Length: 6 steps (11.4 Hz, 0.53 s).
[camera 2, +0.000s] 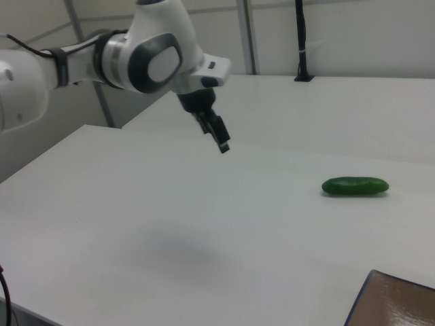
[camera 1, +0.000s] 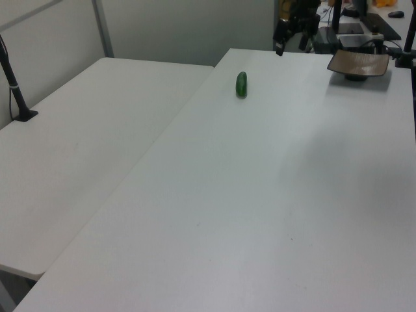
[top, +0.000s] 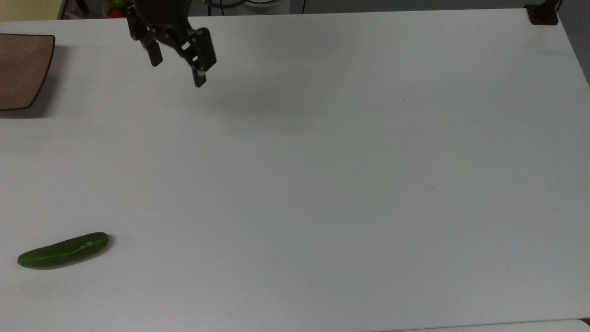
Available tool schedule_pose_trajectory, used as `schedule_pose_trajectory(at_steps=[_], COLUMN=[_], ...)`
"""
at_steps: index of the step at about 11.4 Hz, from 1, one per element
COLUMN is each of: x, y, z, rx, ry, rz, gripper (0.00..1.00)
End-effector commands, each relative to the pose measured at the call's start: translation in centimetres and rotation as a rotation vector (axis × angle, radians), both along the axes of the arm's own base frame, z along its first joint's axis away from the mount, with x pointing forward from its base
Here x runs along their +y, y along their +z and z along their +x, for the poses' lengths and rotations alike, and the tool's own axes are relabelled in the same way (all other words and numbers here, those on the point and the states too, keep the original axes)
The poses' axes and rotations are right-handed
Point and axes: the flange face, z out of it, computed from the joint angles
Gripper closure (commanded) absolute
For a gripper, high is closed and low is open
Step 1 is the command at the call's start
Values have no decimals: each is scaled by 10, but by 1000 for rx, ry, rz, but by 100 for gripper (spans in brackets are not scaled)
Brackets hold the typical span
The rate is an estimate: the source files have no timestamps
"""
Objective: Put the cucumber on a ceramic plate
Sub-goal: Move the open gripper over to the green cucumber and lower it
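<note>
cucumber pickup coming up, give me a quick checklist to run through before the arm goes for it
1. Cucumber lying free on the white table, nothing touching it: ok.
2. Gripper empty with jaws spread apart: ok.
3. Gripper positioned over the cucumber: not ok; in the top view it hangs near the table's top edge, the cucumber near the bottom left.
4. Path between gripper and cucumber free of obstacles: ok, bare tabletop.
5. Ceramic plate bare and ready to receive: ok on the part in view; in the top view it is cut off by the left edge.
6. Jaws lined up across the cucumber's narrow width: cannot tell from here.
</note>
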Motion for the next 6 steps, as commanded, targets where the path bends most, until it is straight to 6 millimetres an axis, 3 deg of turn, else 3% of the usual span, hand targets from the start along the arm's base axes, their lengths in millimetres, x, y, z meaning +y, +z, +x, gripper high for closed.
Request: schedule_pose_trajectory(at_steps=[1, 4, 6], x=[-40, -76, -103], y=[-11, -36, -53], z=[43, 82, 96], rx=[-123, -199, -263], ry=[-262, -467, -593], rz=[50, 82, 107], gripper=[0, 0, 0])
